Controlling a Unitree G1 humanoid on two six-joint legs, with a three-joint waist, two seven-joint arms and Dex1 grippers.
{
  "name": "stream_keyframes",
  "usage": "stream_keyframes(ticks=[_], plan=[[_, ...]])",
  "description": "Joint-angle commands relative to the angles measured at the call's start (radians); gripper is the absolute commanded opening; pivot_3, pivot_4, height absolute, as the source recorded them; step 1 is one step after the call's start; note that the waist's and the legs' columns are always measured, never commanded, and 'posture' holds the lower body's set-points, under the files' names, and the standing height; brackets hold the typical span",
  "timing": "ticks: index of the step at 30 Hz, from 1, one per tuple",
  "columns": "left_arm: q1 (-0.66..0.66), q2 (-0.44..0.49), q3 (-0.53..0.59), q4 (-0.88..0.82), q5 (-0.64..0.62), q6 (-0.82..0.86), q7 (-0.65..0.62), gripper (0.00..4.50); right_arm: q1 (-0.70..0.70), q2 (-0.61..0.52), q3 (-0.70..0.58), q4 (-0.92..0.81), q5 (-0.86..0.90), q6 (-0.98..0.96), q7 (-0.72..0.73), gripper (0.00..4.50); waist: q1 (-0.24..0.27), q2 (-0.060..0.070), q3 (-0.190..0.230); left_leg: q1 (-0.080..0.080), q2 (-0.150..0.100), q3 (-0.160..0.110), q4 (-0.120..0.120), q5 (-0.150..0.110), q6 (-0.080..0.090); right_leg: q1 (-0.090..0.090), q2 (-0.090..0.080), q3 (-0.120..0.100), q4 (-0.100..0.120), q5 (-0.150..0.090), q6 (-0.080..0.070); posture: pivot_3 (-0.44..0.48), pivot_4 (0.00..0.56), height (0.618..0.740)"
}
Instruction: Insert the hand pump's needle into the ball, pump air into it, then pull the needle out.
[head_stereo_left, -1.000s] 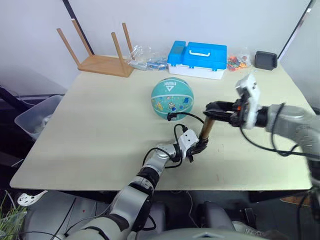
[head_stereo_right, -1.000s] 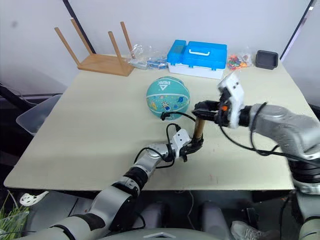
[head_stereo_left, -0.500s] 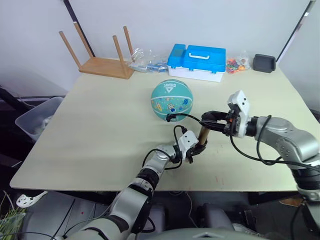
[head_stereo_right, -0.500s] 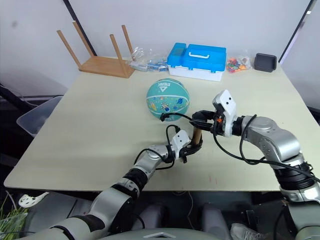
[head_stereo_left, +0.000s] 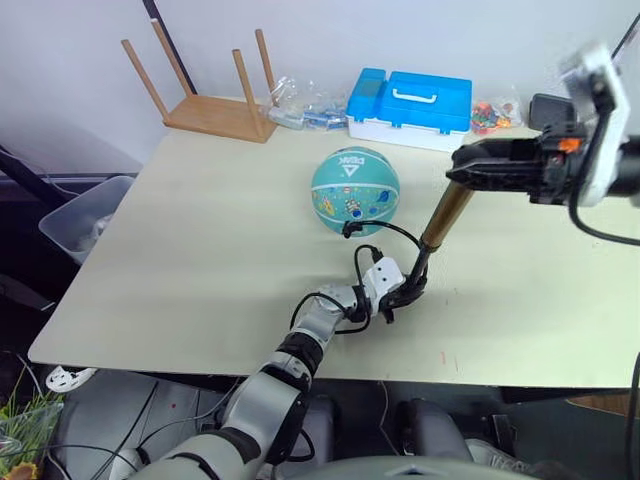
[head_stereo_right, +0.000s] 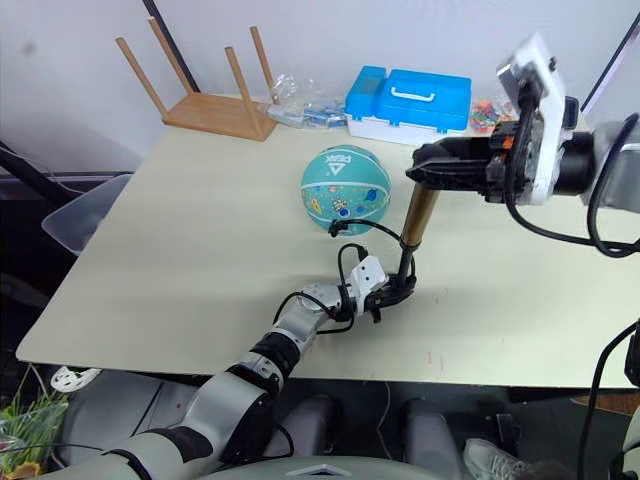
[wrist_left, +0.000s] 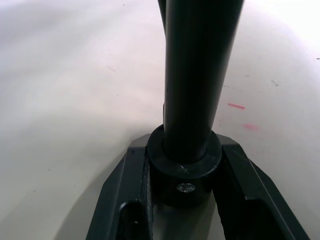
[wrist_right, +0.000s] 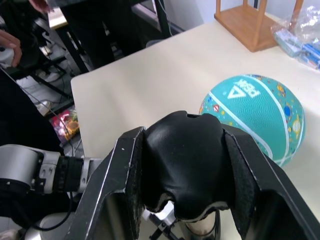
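Near the table's (head_stereo_left: 150, 290) front edge, the left gripper (head_stereo_left: 405, 293) clamped the hand pump's (head_stereo_left: 437, 225) base; the right gripper (head_stereo_left: 470, 168) clamped its handle, the ball (head_stereo_left: 354, 190) just beyond.

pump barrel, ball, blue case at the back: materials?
Pump barrel: looks like metal, gold-bronze with a satin sheen; ends and handle matte black, likely plastic or rubber. Ball: probably rubber or synthetic skin, teal, printed cartoons, pale seam lines. Blue case: moulded plastic by its glossy lid and white handle.
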Motion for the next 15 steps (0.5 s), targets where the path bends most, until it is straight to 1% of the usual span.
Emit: stream_keyframes(ticks=[1,4,6,9,11,13,15], plan=[[0.069,0.032,-0.008,0.089,0.024,0.06,0.01,1.09,0.099,0.02,0.021,-0.048,-0.082,-0.096,0.033,1.6,-0.001,-0.002,-0.001,0.001,0.0,0.0,0.0,0.0,0.0,0.001,0.0,0.0,0.0,0.0,0.0,0.0,0.15,0.74],[0.076,0.028,-0.011,0.082,0.025,0.061,0.012,1.09,0.229,0.061,0.1,-0.031,-0.194,-0.196,0.065,1.6,-0.008,-0.004,-0.006,0.006,0.0,0.001,-0.001,0.0,0.0,0.005,0.001,0.0,0.0,-0.001,0.001,0.0,0.15,0.74],[0.079,0.028,-0.01,0.076,0.027,0.062,0.012,1.09,0.283,0.095,0.131,-0.001,-0.238,-0.239,0.078,1.6,-0.021,-0.003,-0.01,0.008,0.001,0.001,-0.001,0.0,0.0,0.008,0.001,0.0,0.0,-0.003,0.005,0.0,0.15,0.74],[0.085,0.032,-0.011,0.072,0.03,0.062,0.013,1.09,0.359,0.145,0.228,0.049,-0.355,-0.332,0.1,1.6,-0.031,-0.003,-0.015,0.009,0.001,0.001,-0.001,0.0,0.0,0.008,0.001,0.0,0.001,-0.003,0.005,0.0,0.15,0.74],[0.088,0.034,-0.012,0.069,0.031,0.062,0.014,1.09,0.398,0.195,0.285,0.1,-0.417,-0.384,0.108,1.6,-0.035,-0.003,-0.021,0.011,0.002,0.002,-0.001,0.0,0.0,0.009,0.003,0.001,0.001,-0.003,0.005,0.0,0.15,0.74],[0.091,0.034,-0.014,0.065,0.031,0.062,0.015,1.09,0.448,0.255,0.374,0.175,-0.51,-0.456,0.119,1.6,-0.035,-0.003,-0.022,0.012,0.004,0.001,-0.001,0.0,0.0,0.01,0.007,0.001,0.001,-0.003,0.005,0.0,0.15,0.74],[0.091,0.033,-0.014,0.062,0.031,0.063,0.016,1.09,0.48,0.297,0.439,0.234,-0.58,-0.51,0.121,1.6,-0.038,-0.005,-0.028,0.013,0.005,0.002,-0.001,0.0,0.0,0.01,0.008,0.002,0.001,-0.003,0.005,0.0,0.15,0.74]])
